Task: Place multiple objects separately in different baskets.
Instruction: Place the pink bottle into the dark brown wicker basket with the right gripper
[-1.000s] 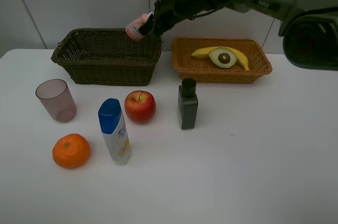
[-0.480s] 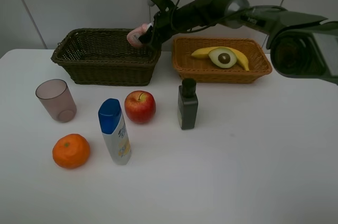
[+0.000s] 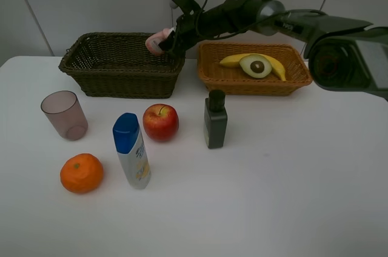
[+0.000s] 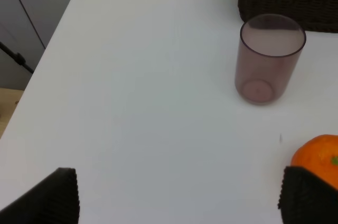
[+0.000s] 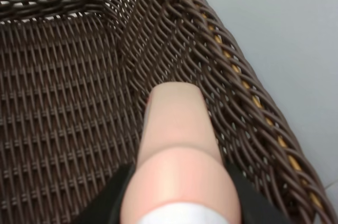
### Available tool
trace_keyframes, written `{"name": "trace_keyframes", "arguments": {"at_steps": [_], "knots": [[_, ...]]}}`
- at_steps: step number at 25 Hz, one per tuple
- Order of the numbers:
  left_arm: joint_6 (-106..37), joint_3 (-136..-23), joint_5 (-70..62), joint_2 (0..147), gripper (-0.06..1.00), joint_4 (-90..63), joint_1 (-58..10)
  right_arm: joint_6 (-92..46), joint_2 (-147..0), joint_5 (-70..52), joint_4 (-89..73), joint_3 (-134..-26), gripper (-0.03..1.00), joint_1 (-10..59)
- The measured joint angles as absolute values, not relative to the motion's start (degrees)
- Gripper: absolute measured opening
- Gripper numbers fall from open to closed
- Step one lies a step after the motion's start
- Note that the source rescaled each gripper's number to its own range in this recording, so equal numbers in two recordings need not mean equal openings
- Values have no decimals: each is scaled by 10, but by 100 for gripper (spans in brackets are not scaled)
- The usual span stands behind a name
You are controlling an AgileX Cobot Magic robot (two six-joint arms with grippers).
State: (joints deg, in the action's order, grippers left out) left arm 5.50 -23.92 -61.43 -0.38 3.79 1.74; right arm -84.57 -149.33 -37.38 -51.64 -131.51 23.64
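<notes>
You had open table [image 3: 303, 166] well to the right of the red apple [image 3: 160, 122], past the dark green bottle [image 3: 215, 119]; the white bottle [image 3: 131, 150], orange [image 3: 81, 173] and cup [image 3: 64, 114] crowded its left side.

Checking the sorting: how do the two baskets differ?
The dark basket is deeper and olive-brown; the orange basket is shallower and tan. The orange basket holds a banana and avocado half; over the dark basket the right gripper holds a pink bottle. Both are rectangular wicker.
</notes>
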Motion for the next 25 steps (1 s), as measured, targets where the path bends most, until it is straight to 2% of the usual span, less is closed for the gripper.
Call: {"name": "trace_keyframes", "arguments": {"at_steps": [3,4,5,7,9,11,14,25], "knots": [[55,-239,-614,-4,100,38,17,-845,-1493,-379,-516,-1315,2,236],[55,-239,-614,-4,100,38,17,-844,-1493,-379,-517,-1315,8,236],[55,-239,-614,-4,100,38,17,-843,-1493,-379,-518,-1316,19,236],[55,-239,-614,-4,100,38,17,-837,-1493,-379,-522,-1316,54,236],[55,-239,-614,-4,100,38,17,-829,-1493,-379,-529,-1316,81,236],[55,-239,-614,-4,100,38,17,-822,-1493,-378,-533,-1316,93,236],[55,-239,-614,-4,100,38,17,-820,-1493,-378,-535,-1316,98,236],[55,-239,-614,-4,100,38,17,-818,-1493,-376,-535,-1316,100,236]]}}
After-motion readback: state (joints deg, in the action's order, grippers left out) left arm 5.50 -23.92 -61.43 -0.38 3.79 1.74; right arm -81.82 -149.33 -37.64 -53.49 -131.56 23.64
